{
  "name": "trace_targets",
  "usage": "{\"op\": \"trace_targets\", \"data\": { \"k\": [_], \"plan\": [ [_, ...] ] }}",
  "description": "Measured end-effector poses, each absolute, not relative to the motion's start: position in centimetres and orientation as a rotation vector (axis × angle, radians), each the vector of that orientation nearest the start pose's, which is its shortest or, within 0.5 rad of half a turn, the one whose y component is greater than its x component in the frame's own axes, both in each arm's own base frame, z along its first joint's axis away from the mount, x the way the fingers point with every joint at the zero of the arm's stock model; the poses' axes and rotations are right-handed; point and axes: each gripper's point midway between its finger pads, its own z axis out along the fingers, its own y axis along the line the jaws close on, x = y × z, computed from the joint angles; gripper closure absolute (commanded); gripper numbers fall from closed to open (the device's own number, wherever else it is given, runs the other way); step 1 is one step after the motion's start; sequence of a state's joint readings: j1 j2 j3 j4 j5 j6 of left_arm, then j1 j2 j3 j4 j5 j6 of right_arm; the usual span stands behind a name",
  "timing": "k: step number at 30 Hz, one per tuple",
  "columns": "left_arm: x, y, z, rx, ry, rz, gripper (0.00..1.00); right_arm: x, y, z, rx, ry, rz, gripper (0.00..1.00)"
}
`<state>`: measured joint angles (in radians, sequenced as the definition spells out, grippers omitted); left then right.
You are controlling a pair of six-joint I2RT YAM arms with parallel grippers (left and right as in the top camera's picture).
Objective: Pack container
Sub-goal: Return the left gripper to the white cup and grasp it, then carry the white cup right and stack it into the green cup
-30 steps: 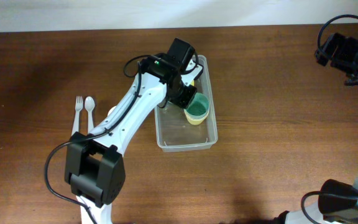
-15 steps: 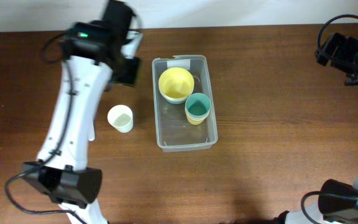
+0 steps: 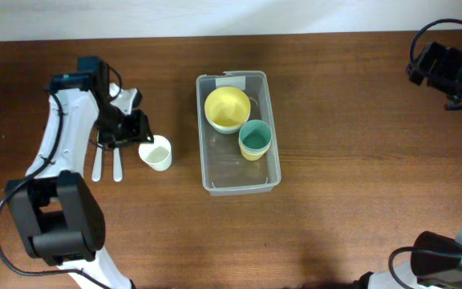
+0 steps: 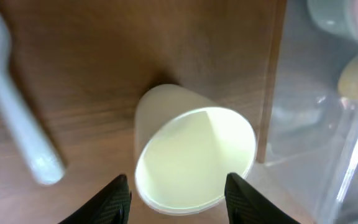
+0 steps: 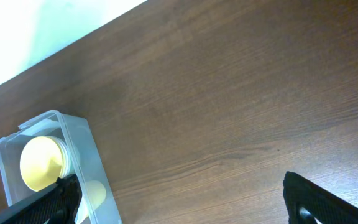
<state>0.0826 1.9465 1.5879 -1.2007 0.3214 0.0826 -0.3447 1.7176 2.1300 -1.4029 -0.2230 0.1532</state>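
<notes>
L gripper (image 4: 178,196) has dropped from far edge to 1 pale cup (image 3: 156,152), jaws part open astride it. Container (image 3: 239,178) mid-table: 1 yellow bowl (image 3: 225,108), 1 teal cup (image 3: 255,138) inside. 2 utensils (image 3: 107,164) left. R gripper (image 5: 179,205) wide, far-right.

No readable text that I can see; the white label (image 3: 231,78) on the container (image 3: 239,172) is too small to make out.

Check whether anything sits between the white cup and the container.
Nothing visible. The cup stands on bare wood just left of the container, with the part-open left gripper right by the cup. Inside, a yellow bowl and a teal cup take up the far end and middle; the near end is free.
</notes>
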Motion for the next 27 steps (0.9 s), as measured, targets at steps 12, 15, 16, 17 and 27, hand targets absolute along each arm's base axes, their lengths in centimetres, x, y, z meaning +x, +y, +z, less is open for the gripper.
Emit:
{"op": "trace_targets", "data": {
  "k": [12,15,16,17,27],
  "plan": [
    [36.0,-3.2,5.7,0.000,3.074,-0.573,0.98,38.1,-9.7,32.6,0.543,2.479,0.210,0.01],
    [36.2,-3.5,6.0,0.001,3.062,-0.601,0.98,38.1,-9.7,32.6,0.543,2.479,0.210,0.01],
    [36.3,-3.6,6.4,0.002,3.058,-0.606,0.99,38.1,-9.7,32.6,0.543,2.479,0.210,0.01],
    [36.6,-3.6,6.8,0.004,3.052,-0.608,0.99,38.1,-9.7,32.6,0.543,2.479,0.210,0.01],
    [40.9,-4.6,18.6,0.106,2.867,-0.565,0.98,38.1,-9.7,32.6,0.543,2.479,0.210,0.01]
  ]
}}
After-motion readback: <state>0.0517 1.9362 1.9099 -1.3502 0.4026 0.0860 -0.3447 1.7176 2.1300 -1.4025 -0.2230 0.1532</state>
